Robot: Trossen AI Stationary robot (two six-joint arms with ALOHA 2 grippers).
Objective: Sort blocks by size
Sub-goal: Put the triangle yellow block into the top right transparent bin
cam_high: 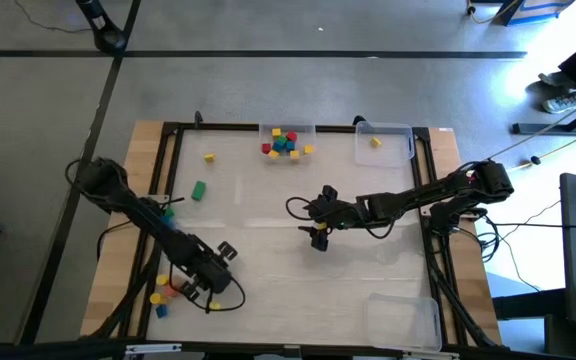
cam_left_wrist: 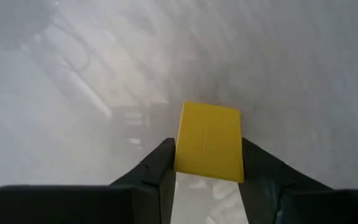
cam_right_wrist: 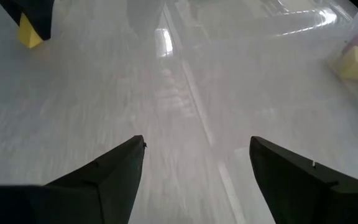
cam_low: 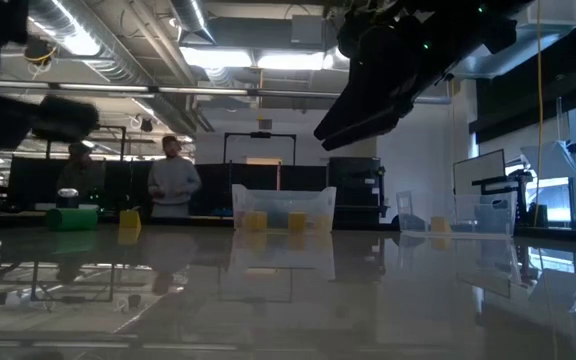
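**Block-sorting table: items as they lie, placed from the middle tray**

1. Middle tray (cam_high: 264, 130): clear plastic, at the far edge of the table (cam_high: 268, 215); holds a heap of blocks (cam_high: 286, 143) in yellow, red, blue and green; a yellow piece lies at the heap's right side.
2. Corner tray (cam_high: 408, 142): clear plastic, just right of the middle tray along the same far edge; one yellow block (cam_high: 376, 142) inside it.
3. Near tray (cam_high: 404, 318): clear plastic, well away from the middle tray, at the table's near right corner.
4. Loose yellow block (cam_high: 209, 157): on the table left of the middle tray, apart from it.
5. Green block (cam_high: 199, 190): farther left and nearer than item 4.
6. Left gripper (cam_high: 200, 293): far from the middle tray, at the near left of the table; the left wrist view shows a yellow cube (cam_left_wrist: 208, 141) between its two fingers, each finger meeting a side of the cube; pinching it.
7. Small pile (cam_high: 161, 290): yellow, red and blue blocks just beside the left gripper, toward the table's left edge.
8. Right gripper (cam_high: 320, 216): in front of the middle tray, over the table's centre; fingers spread wide, nothing between them.
9. Two people (cam_low: 173, 180): standing in the room beyond the middle tray, seen in the low view.
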